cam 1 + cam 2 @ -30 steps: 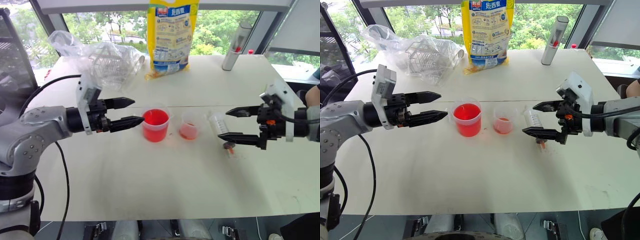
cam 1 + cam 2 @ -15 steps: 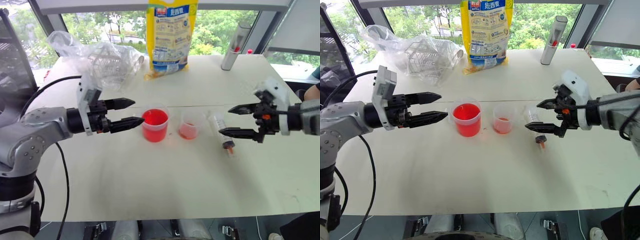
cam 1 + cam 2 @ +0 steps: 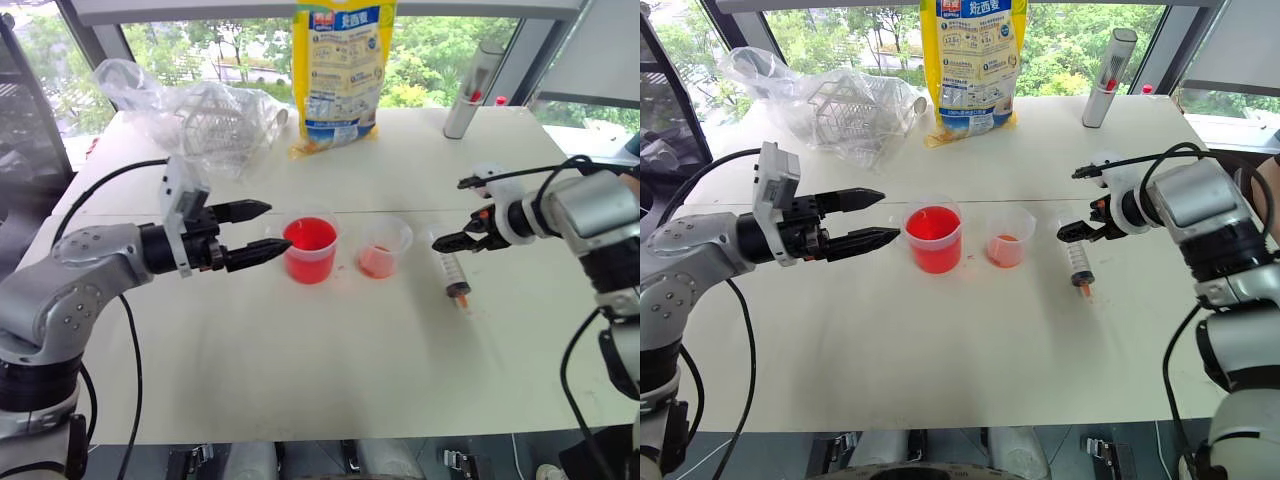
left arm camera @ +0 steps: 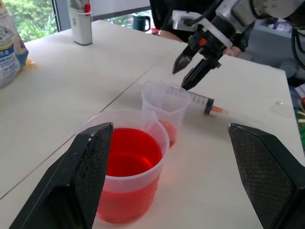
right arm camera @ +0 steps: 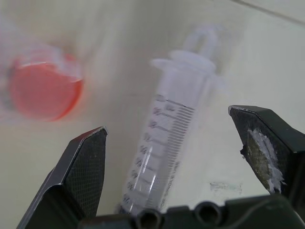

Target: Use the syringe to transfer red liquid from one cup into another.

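The white table [image 3: 300,360] has a wide bare stretch at its near edge. Further in, the left gripper [image 3: 258,233] hovers level with its two black fingers spread wide and nothing between them, tips just beside the larger cup [image 3: 310,250], which is more than half full of red liquid [image 3: 309,236]. Just to the right of that stands the smaller cup [image 3: 384,248], with only a shallow layer of red in the bottom. Right again, the syringe [image 3: 449,268] lies flat on the table, its orange tip towards the near edge. The right gripper [image 3: 465,213] angles down over the plunger end (the far end of the barrel), fingers wide apart and straddling the syringe in the right wrist view without gripping it. At the far edge sit a crumpled clear plastic bag [image 3: 195,115], a yellow packet [image 3: 343,65] standing upright and a grey cylinder [image 3: 472,92].
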`<control>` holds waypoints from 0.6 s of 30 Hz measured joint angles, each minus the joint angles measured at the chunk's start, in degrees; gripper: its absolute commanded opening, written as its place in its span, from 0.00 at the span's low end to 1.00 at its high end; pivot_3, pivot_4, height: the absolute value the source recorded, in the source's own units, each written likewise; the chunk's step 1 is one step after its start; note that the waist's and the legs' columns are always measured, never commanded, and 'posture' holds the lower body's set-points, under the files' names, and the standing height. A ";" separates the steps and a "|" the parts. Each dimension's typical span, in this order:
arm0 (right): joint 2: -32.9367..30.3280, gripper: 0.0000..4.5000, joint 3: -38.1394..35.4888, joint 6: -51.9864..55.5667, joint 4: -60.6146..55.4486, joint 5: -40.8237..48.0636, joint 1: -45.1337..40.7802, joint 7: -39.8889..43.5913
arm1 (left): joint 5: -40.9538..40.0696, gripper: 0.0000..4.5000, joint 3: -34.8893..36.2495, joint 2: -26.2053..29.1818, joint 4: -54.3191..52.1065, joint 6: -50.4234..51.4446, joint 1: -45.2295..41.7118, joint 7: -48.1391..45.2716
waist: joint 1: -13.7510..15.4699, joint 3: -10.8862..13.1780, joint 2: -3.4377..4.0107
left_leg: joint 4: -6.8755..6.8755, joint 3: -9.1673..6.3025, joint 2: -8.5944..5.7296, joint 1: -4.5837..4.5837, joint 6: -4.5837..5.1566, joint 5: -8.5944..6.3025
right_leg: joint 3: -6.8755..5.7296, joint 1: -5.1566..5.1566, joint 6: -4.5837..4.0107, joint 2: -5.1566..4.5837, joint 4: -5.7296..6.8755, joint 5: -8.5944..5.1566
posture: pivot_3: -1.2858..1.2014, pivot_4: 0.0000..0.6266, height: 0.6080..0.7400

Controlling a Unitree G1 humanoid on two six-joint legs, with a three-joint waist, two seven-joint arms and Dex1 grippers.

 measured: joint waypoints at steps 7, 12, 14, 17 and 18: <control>6.44 0.99 0.90 2.99 11.75 -3.55 -4.56 0.26 | 0.01 0.88 0.45 -0.13 -1.39 -0.30 1.80 1.29 | -0.03 -0.02 0.02 | 0.01 -0.01 -0.01 -0.04 0.00 0.00 | -0.02 -0.02 0.01 0.00 0.01 0.01 | 0.52 0.24 1.00; 9.32 0.99 2.61 3.25 14.84 -5.52 -4.59 0.76 | -0.01 0.88 0.80 -0.06 -2.02 -0.56 2.43 1.71 | -0.02 -0.02 0.03 | 0.02 -0.01 -0.03 -0.04 0.00 0.00 | -0.02 -0.02 0.03 0.01 0.01 0.02 | 0.52 0.24 1.00; 9.73 0.99 2.70 3.07 15.56 -5.99 -4.58 0.77 | -0.01 0.88 0.94 -0.04 -2.03 -0.56 2.57 1.76 | -0.01 -0.02 0.03 | 0.02 -0.01 -0.03 -0.05 0.00 0.00 | -0.03 -0.03 0.03 0.01 0.01 0.02 | 0.52 0.24 1.00; 10.62 0.99 2.70 2.22 17.03 -7.11 -4.58 0.76 | -0.01 0.88 1.01 -0.04 -2.07 -0.56 2.57 1.95 | -0.05 -0.03 0.03 | 0.02 -0.01 -0.06 -0.05 0.00 0.00 | -0.03 -0.02 0.03 0.02 0.01 0.02 | 0.52 0.24 1.00; 10.88 0.99 2.70 2.09 17.27 -7.65 -4.62 0.81 | -0.01 0.88 1.01 -0.04 -2.09 -0.56 2.56 2.12 | -0.06 -0.04 0.02 | 0.03 -0.01 -0.05 -0.04 0.00 0.00 | -0.03 -0.02 0.03 0.02 0.02 0.02 | 0.52 0.24 1.00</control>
